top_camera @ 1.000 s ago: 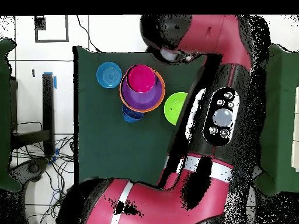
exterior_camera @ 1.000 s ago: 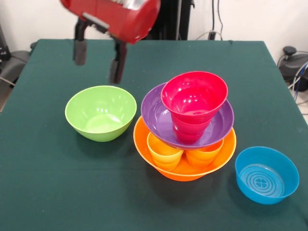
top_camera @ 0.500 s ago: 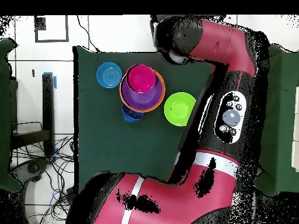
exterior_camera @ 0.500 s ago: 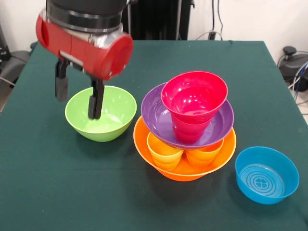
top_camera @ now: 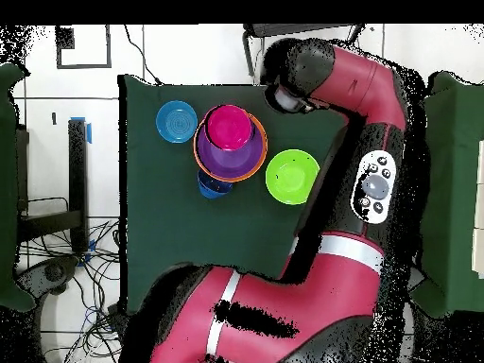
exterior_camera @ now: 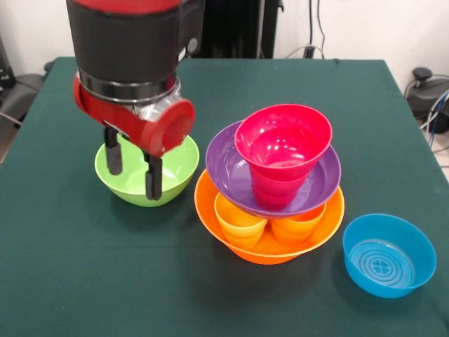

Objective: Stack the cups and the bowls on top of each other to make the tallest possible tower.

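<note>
The tower stands right of the table's middle. Its base is a large orange bowl (exterior_camera: 269,247) holding a yellow cup (exterior_camera: 238,223) and an orange cup (exterior_camera: 296,227). A purple bowl (exterior_camera: 317,180) rests on those cups, and in it a red cup (exterior_camera: 273,191) carries a small red bowl (exterior_camera: 283,137). From above the tower (top_camera: 230,142) shows red over purple over orange. My gripper (exterior_camera: 133,168) is open and still higher than the lime green bowl (exterior_camera: 175,156), its fingers not touching it.
A light blue bowl (exterior_camera: 388,254) with a ringed base sits alone at the near right. A dark blue bowl (top_camera: 214,186) peeks out beside the tower in the overhead view. The red arm (top_camera: 371,123) curves along the table's side next to the green bowl (top_camera: 291,177).
The gripper has come almost straight down, its fingers still higher than the lime green bowl. The bowls and cups have not moved.
</note>
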Robot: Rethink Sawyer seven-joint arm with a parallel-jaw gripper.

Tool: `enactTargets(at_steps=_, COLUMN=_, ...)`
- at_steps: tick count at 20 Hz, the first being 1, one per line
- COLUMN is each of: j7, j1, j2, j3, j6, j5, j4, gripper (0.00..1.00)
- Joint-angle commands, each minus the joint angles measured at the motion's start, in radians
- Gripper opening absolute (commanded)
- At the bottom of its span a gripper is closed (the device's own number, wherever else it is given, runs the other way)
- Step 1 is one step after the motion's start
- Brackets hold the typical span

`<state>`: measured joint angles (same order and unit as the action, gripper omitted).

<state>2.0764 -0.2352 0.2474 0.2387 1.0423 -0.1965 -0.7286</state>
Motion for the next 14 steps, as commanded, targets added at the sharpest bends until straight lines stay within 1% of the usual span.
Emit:
enactTargets(at_steps=1, j7=0.306, j1=-0.002, j2=-0.067, j3=0.001, j6=0.158, j5=-0.027, j4=-0.085, gripper=1.00)
enactTargets(at_steps=3, j7=0.309, j1=-0.011, j2=-0.076, j3=-0.001, j6=0.111, j5=-0.034, j4=-0.109, gripper=1.00)
enactTargets(at_steps=6, j7=0.313, j1=-0.028, j2=-0.108, j3=-0.003, j6=0.095, j5=-0.042, j4=-0.112, gripper=1.00)
enactTargets(at_steps=10, j7=0.323, j1=-0.031, j2=-0.140, j3=0.010, j6=0.068, j5=-0.029, j4=-0.112, gripper=1.00)
enactTargets(at_steps=14, j7=0.344, j1=-0.035, j2=-0.135, j3=0.020, j6=0.019, j5=-0.033, j4=-0.161, gripper=1.00)
